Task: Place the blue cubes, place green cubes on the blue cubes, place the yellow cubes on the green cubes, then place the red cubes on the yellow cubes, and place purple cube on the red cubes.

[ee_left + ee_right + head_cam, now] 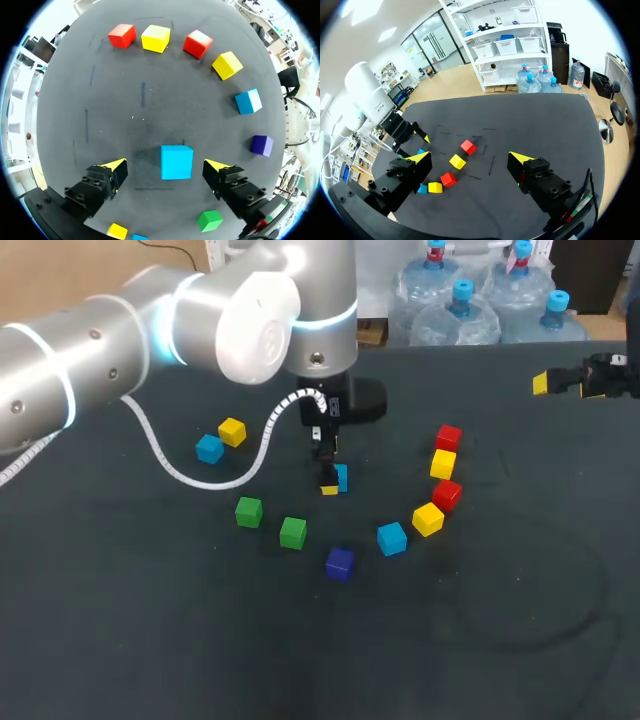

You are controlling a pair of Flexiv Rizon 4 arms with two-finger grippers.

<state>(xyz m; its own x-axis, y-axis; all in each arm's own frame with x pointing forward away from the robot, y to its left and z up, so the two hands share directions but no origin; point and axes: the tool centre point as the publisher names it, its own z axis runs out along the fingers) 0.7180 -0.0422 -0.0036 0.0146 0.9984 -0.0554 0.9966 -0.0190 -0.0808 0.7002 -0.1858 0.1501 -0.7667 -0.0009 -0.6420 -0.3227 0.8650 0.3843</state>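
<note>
Three blue cubes are seen on the dark surface (120,640), and none is stacked yet. The middle blue cube (176,162) rests flat on the surface between the jaws of the left arm (120,330). These jaws stand wide apart, and each yellow fingertip (116,167) is clear of the cube, with a gap on both sides. The other two lie well apart from it: the left blue cube (209,448) just beside a yellow cube (232,431), and the right blue cube (391,538) near the purple cube (339,563). The jaws of the right arm (612,375) are likewise apart and empty. They are held over the far right of the surface, well away from every cube.

The middle blue cube is judged to be light, rigid and smooth-faced, so little force should be needed and crushing is unlikely. Being so light, it could be pushed aside if one fingertip were to arrive first. It is best taken on the two opposite side faces turned toward the fingertips. The hold should be centred and at about mid-height, so that the cube is not tipped out.
</note>
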